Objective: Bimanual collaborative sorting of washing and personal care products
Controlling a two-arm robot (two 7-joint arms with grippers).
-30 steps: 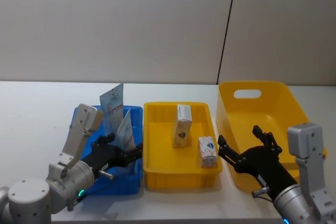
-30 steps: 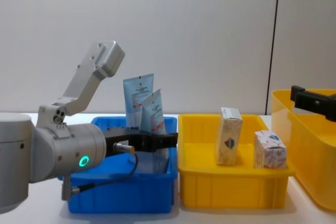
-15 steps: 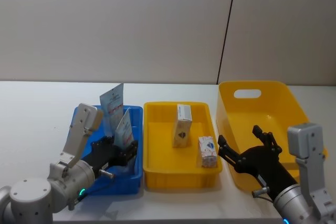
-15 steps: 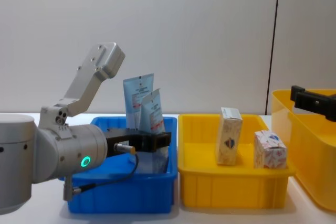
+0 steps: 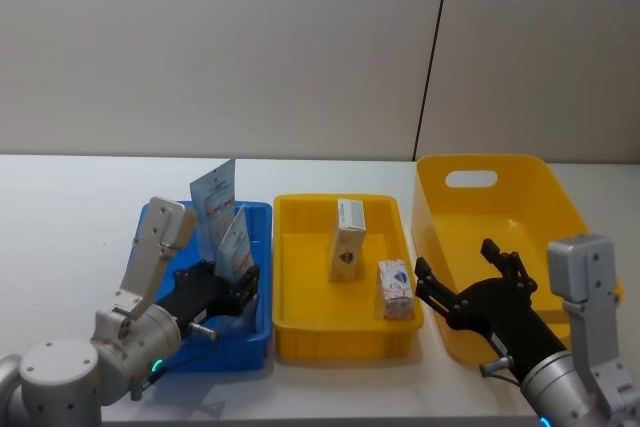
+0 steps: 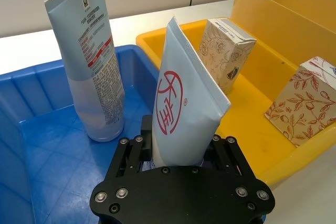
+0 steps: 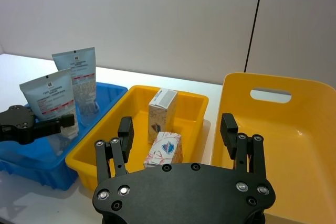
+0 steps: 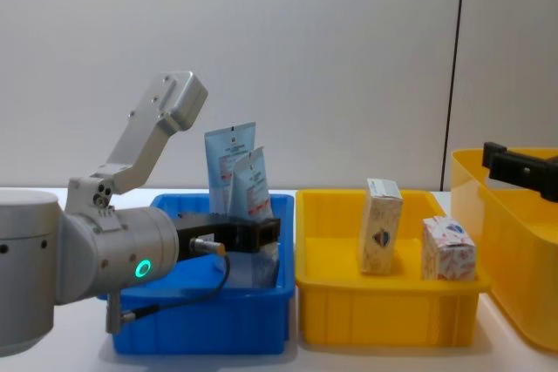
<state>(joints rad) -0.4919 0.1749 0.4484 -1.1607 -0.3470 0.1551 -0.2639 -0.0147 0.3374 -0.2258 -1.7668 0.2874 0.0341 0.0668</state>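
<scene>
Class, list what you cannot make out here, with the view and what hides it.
Left wrist view: base of the front tube, hidden by the left gripper clamped on it.
Chest view: foot of the back tube, behind the blue tray wall.
Chest view: the right gripper, cut off by the right edge.
Head view: print on the cartons, too small to read.

light: bright, even, from above | shadows: faint, soft on table (image 5: pixel 70 197) | glare: mild sheen inside yellow bin (image 7: pixel 310 129)
</scene>
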